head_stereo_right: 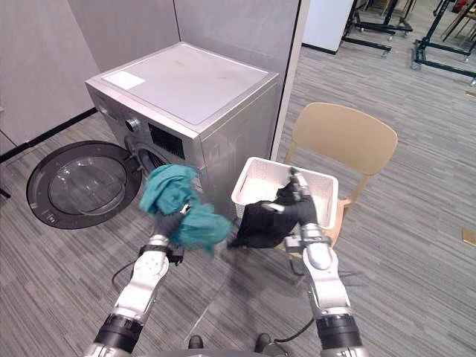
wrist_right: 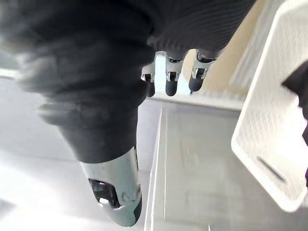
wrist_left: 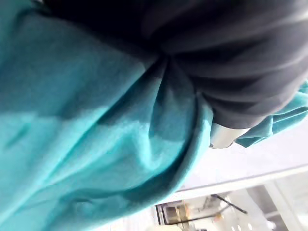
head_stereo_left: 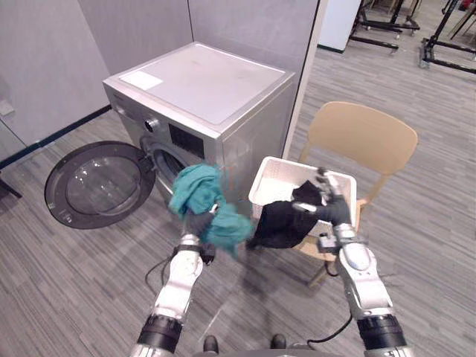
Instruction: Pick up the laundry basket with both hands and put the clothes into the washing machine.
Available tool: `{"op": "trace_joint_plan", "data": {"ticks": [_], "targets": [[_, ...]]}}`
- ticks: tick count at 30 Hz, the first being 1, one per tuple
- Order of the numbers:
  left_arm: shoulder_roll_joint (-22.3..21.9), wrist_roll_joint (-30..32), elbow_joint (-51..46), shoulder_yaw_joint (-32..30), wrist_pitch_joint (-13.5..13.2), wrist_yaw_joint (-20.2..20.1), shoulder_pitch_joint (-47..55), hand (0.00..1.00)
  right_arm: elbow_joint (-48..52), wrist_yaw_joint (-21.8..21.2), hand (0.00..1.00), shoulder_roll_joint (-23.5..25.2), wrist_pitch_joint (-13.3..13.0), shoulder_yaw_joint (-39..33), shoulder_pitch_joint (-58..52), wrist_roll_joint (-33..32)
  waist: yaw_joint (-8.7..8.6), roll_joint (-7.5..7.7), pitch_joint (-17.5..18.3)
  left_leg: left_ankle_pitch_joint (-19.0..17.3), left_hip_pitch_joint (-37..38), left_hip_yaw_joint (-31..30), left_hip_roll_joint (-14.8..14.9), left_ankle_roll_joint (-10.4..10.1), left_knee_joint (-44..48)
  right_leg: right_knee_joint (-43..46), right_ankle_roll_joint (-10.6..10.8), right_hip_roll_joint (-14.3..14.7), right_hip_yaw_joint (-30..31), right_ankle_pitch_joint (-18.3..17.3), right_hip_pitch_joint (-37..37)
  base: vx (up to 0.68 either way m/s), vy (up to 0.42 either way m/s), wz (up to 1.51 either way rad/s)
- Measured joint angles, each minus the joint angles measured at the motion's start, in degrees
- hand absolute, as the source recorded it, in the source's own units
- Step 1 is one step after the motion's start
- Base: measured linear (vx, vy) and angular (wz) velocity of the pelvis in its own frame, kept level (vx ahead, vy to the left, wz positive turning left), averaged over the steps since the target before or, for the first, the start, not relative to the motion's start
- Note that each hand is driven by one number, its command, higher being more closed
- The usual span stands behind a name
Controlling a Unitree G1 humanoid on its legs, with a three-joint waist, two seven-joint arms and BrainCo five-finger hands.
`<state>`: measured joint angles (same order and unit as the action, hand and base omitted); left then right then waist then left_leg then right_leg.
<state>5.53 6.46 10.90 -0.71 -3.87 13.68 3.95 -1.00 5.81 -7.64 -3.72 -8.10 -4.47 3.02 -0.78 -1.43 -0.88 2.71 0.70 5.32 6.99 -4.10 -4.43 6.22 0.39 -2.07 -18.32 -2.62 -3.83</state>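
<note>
Task partway: left hand (head_stereo_right: 169,223) clamped on teal garment (head_stereo_left: 195,190) before the open washing machine (head_stereo_left: 208,82), not yet loaded; right hand (head_stereo_left: 331,204) slack-fingered over basket (head_stereo_left: 277,175), black garment (head_stereo_left: 281,222) unloaded.

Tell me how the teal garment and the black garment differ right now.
The teal garment is bunched in the left hand, lifted before the washing machine; the black garment hangs over the rim of the white basket on the chair. The teal garment is clear of the white basket; the black garment rests on it, beside the right hand. Both are crumpled and outside the washing machine.
</note>
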Motion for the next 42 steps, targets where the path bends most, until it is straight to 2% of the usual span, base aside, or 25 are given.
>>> {"op": "trace_joint_plan", "data": {"ticks": [10, 14, 15, 16, 17, 18, 19, 20, 21, 24, 26, 27, 28, 29, 30, 31, 32, 33, 34, 36, 37, 38, 39, 40, 42], "targets": [[0.4, -1.9, 10.6, -7.3, 2.5, -3.5, 8.3, 1.0, -22.0, -0.6, 0.0, 0.1, 2.6, -2.3, -4.5, 8.4, 0.29, -0.12, -0.1, 0.6, -2.4, -3.3, 0.0, -0.7, -0.7, -1.4, 0.0, 0.0, -3.5, -0.1, 0.2, 0.02, -0.015, 0.18], [0.4, -1.8, 12.8, -8.2, 2.9, -3.7, 8.7, 1.0, -31.9, -0.3, 0.0, 0.6, 3.1, -2.3, -4.2, 8.8, 2.13, 0.06, -2.4, 1.9, -4.8, -6.8, -0.6, -0.5, -0.3, 1.8, 0.5, -1.8, -8.7, -3.1, -0.5, 0.01, -0.013, 0.67], [0.2, -1.8, 12.8, -8.2, 3.1, -3.7, 8.6, 1.0, -33.9, 0.3, 0.0, 1.0, 3.2, -2.4, -4.2, 8.8, 2.03, 0.59, -3.1, 2.6, -6.7, -5.0, -1.6, 1.6, 0.4, 4.1, 0.2, -3.9, -12.0, -5.1, -1.4, -0.02, 0.052, 1.42], [0.1, -1.8, 12.8, -8.4, 3.2, -3.7, 8.2, 1.0, -35.9, 0.9, 0.0, 1.4, 3.6, -2.4, -4.1, 8.6, 1.68, 1.5, -3.1, 0.0, -8.5, 2.0, -1.9, 8.8, 1.8, 6.1, 0.3, -6.2, -15.3, -6.2, -2.5, 0.02, 0.06, 1.54], [-0.1, -1.8, 12.9, -8.4, 3.2, -3.7, 8.2, 1.0, -36.5, 1.2, 0.0, 1.6, 4.0, -2.5, -4.0, 8.5, 1.66, 1.85, -3.3, -1.1, -9.4, 6.8, -1.3, 10.3, 2.6, 6.2, 0.3, -7.1, -16.8, -6.3, -2.5, 0.12, 0.103, 1.57], [-0.7, -1.8, 14.4, -8.3, 3.3, -3.7, 7.6, 1.0, -39.2, 1.8, 0.0, 1.5, 4.2, -3.2, -3.6, 8.2, 1.72, 1.8, -3.9, -1.2, -9.9, 18.7, 0.6, 10.0, 4.1, 6.8, 0.9, -8.9, -19.9, -6.2, -2.5, 0.17, 0.086, 1.19], [-1.0, -1.8, 15.3, -8.2, 3.4, -3.7, 7.5, 1.0, -40.4, 1.8, 0.0, 1.5, 4.3, -3.5, -3.2, 8.1, 1.7, 1.24, -4.0, -0.4, -9.9, 22.3, 1.2, 9.3, 4.5, 7.3, 0.9, -9.3, -21.2, -6.2, -2.1, 0.23, 0.138, 1.15], [-1.5, -1.8, 16.8, -8.2, 3.4, -3.7, 7.6, 1.0, -41.4, 1.8, 0.0, 1.1, 4.3, -3.9, -2.9, 7.7, 1.66, 0.64, -4.1, 2.2, -9.2, 25.0, 1.7, 6.1, 4.3, 7.9, 1.3, -9.2, -22.6, -6.4, -1.7, 0.18, 0.123, 0.83], [-1.4, -1.7, 18.0, -8.3, 3.5, -3.7, 7.5, 1.0, -42.9, 1.9, 0.0, 1.2, 4.4, -4.3, -2.0, 7.3, 1.65, 0.0, -4.2, 2.7, -8.6, 24.3, 1.2, 4.1, 3.6, 8.2, 1.6, -9.3, -22.9, -6.6, -1.0, 0.2, 0.11, 0.8], [-0.4, -1.7, 20.7, -8.4, 3.5, -3.7, 7.7, 1.0, -45.2, 2.0, 0.0, 3.7, 4.8, -4.4, 0.3, 6.3, 1.91, 2.03, -5.1, 2.0, -7.7, 22.7, -0.6, 3.3, 4.1, 6.2, 2.7, -10.5, -22.6, -6.0, 2.0, 0.14, 0.059, 0.47], [-0.4, -1.7, 21.2, -8.3, 3.5, -3.7, 8.5, 1.0, -45.4, 2.0, 0.0, 4.6, 4.8, -4.4, 0.7, 6.0, 2.5, 3.52, -6.3, -4.3, -7.0, 22.7, -2.1, 3.7, 8.1, 11.7, 5.8, -14.7, -21.5, -8.5, 2.3, 0.14, 0.145, 0.09], [-0.6, -1.7, 21.3, -8.3, 3.5, -3.7, 8.8, 1.0, -45.5, 2.0, 0.0, 4.6, 5.0, -4.4, 0.6, 6.0, 2.67, 3.58, -6.6, -5.9, -6.8, 22.5, -2.2, 3.4, 9.0, 14.9, 5.6, -16.2, -20.5, -8.9, 1.6, 0.05, 0.129, -0.01], [-0.8, -1.8, 21.2, -7.7, 3.5, -3.7, 9.6, 1.0, -45.1, 2.0, 0.0, 4.5, 5.4, -4.4, 0.1, 6.0, 2.9, 3.27, -7.0, -8.1, -6.6, 22.3, -2.7, 3.6, 10.9, 24.6, 2.8, -19.5, -16.0, -8.4, -1.4, 0.05, 0.175, 0.16], [-0.5, -1.8, 20.8, -6.8, 3.5, -3.6, 9.9, 1.0, -44.3, 1.8, 0.0, 4.6, 5.6, -4.2, -0.9, 6.0, 2.18, 3.24, -7.9, -9.6, -5.5, 21.3, -3.1, 4.1, 12.0, 35.1, -3.4, -21.3, -8.7, -5.1, -6.4, 0.1, 0.184, 0.31], [-0.1, -1.7, 20.2, -6.4, 3.5, -3.6, 9.9, 1.0, -44.2, 1.8, 0.0, 4.8, 5.6, -3.7, -1.2, 5.9, 1.56, 3.4, -8.2, -10.3, -4.9, 20.6, -3.1, 4.2, 12.7, 39.6, -3.1, -20.7, -3.9, -2.8, -9.2, 0.2, 0.123, 0.54], [0.5, -1.7, 19.9, -5.9, 3.5, -3.6, 9.7, 1.0, -44.1, 1.8, 0.0, 5.7, 5.6, -2.9, -1.7, 5.6, 1.29, 3.23, -9.0, -11.6, -4.6, 18.7, -3.0, 4.7, 13.7, 45.4, 0.4, -17.5, 3.0, -5.1, -13.1, 0.24, 0.037, 0.53], [1.1, -1.6, 19.9, -6.0, 3.6, -3.4, 9.3, 1.0, -42.9, 1.7, 0.0, 6.5, 5.5, -2.9, -2.2, 4.5, 0.97, 4.29, -9.5, -12.3, -3.7, 17.7, -2.9, 4.8, 13.8, 47.4, 1.7, -13.8, 5.5, -8.1, -15.9, 0.21, 0.006, 0.51], [1.7, -1.6, 19.9, -6.0, 3.6, -3.4, 9.1, 1.0, -42.6, 1.7, 0.0, 6.6, 5.4, -2.7, -2.2, 4.2, 0.64, 4.5, -9.6, -12.6, -3.6, 16.9, -2.9, 4.8, 13.8, 46.9, 2.0, -12.5, 5.6, -9.2, -17.2, 0.22, -0.015, 0.56], [1.7, -1.6, 20.0, -5.7, 3.6, -3.4, 8.2, 1.0, -42.0, 1.8, 0.0, 6.5, 5.2, -2.7, -2.2, 4.2, -0.28, 4.87, -10.0, -13.2, -3.1, 15.4, -3.0, 4.6, 13.7, 43.7, 2.2, -10.1, 4.7, -10.6, -19.2, 0.25, -0.024, 0.66], [1.4, -1.6, 20.3, -5.4, 3.6, -3.4, 6.2, 1.0, -41.9, 2.0, 0.0, 6.3, 5.0, -2.7, -2.2, 3.7, -1.36, 4.64, -11.0, -13.8, -1.8, 12.9, -3.4, 4.4, 12.9, 33.7, 2.4, -7.3, 2.7, -10.2, -21.6, 0.29, -0.046, 0.77], [1.2, -1.3, 21.0, -4.9, 3.6, -3.4, 4.4, 1.0, -42.2, 2.0, 0.0, 5.8, 5.1, -2.6, -2.1, 3.6, -2.2, 4.29, -11.6, -14.1, -0.4, 11.0, -3.6, 3.9, 11.9, 22.2, 2.6, -5.6, 2.3, -7.3, -21.3, 0.29, -0.063, 0.76], [1.2, -1.3, 21.5, -4.5, 3.5, -3.5, 3.7, 1.0, -42.6, 2.0, 0.0, 5.6, 5.1, -2.7, -2.1, 3.6, -2.45, 4.44, -11.5, -14.2, 0.5, 10.3, -4.1, 3.3, 11.1, 16.3, 2.6, -5.1, 2.7, -5.0, -21.0, 0.43, -0.105, 0.94], [1.2, -1.0, 22.4, -4.0, 3.5, -3.5, 2.8, 1.0, -43.7, 2.0, 0.0, 5.2, 5.1, -2.7, -2.5, 3.6, -2.72, 4.63, -12.0, -14.7, 3.1, 8.9, -4.5, 1.8, 10.3, 11.2, 0.7, -4.7, 4.1, 2.8, -19.7, 0.52, -0.147, 0.66], [0.4, -0.4, 22.8, -3.9, 3.4, -3.4, 2.6, 1.0, -43.7, 2.0, 0.0, 4.7, 5.2, -2.7, -2.2, 3.6, -2.85, 3.28, -11.5, -15.1, 5.0, 8.0, -2.9, 0.4, 10.3, 12.5, -3.6, -3.3, 3.9, 3.6, -18.4, 0.68, -0.175, 0.48], [0.0, 0.4, 22.4, -3.7, 3.3, -3.4, 2.1, 1.0, -42.4, 2.1, 0.0, 4.7, 5.1, -2.8, -1.7, 3.6, -2.35, 2.64, -11.7, -13.8, 3.3, 8.1, -1.7, -1.9, 16.0, 15.9, -4.2, -3.8, 2.5, -0.3, -18.0, 0.69, -0.212, 0.26]]}}
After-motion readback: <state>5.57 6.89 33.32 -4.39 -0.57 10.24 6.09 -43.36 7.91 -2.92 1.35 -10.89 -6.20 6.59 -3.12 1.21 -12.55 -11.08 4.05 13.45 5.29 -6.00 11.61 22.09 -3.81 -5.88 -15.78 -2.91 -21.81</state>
